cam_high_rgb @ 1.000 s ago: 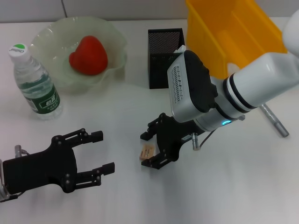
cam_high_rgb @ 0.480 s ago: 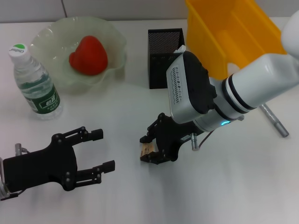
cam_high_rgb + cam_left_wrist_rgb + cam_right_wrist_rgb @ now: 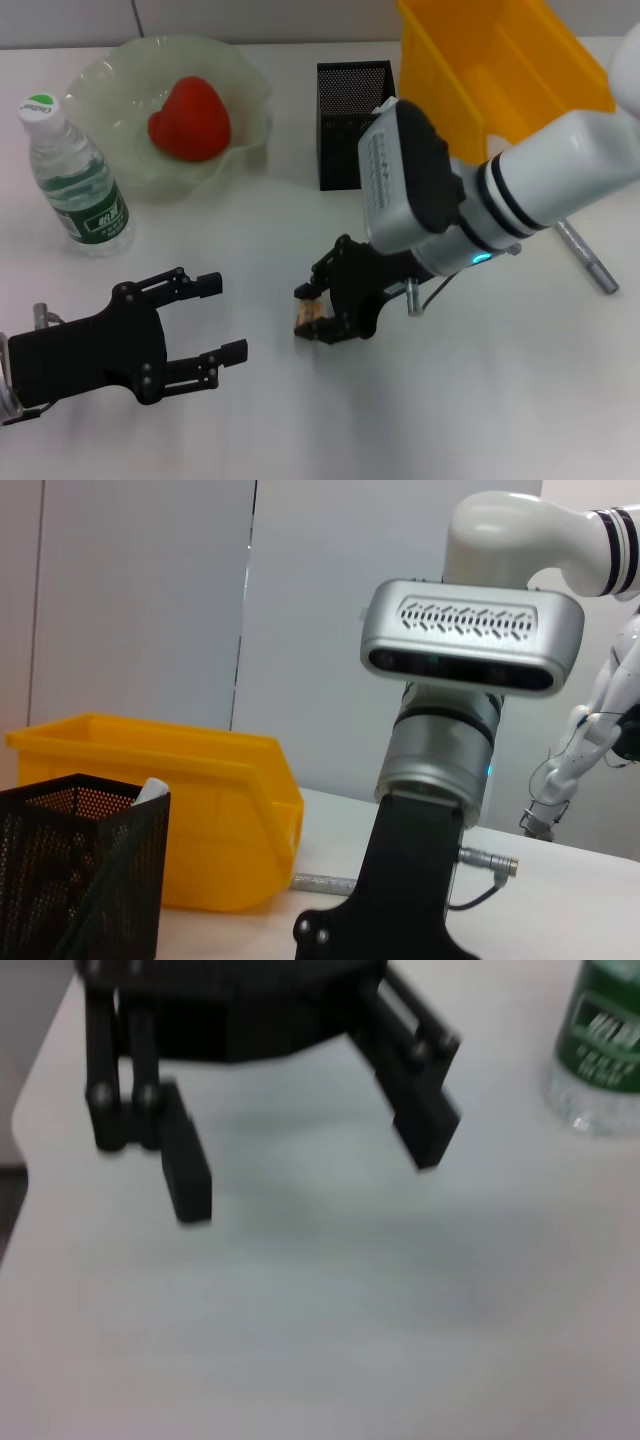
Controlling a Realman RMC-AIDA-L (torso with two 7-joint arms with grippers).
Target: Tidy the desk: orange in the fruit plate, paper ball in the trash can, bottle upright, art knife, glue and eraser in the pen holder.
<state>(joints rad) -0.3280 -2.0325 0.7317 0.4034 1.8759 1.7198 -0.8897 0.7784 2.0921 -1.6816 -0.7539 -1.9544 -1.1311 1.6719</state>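
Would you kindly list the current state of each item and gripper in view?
Eraser: held between the right gripper's fingers.
Right gripper: shut on the eraser.
Left gripper: open, holding nothing.
Bottle: upright, capped.
Fruit plate: holding a red fruit.
Pen holder: upright.
Yellow bin: open-topped.

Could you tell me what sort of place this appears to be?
Probably an office desk staged for a tidying trial: a white table holding a mesh pen holder, a water bottle, a fruit plate and a yellow bin.
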